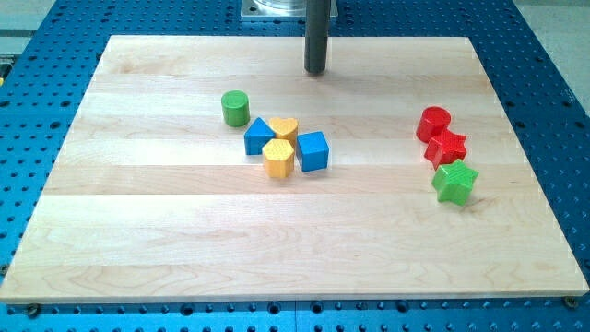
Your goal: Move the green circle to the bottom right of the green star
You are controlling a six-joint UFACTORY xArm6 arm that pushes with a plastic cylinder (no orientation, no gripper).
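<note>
No claw, just my tip [316, 71] at table [138, 240] top edge, clear of green circle [235, 108]; green star [454, 182] sits near right edge.

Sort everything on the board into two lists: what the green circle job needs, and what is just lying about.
Needed for the job:
green circle, at the view's left
green star, at the view's right
my tip, near the view's top, touching no block

Just lying about:
blue triangle
yellow heart
yellow hexagon
blue cube
red cylinder
red star
</note>
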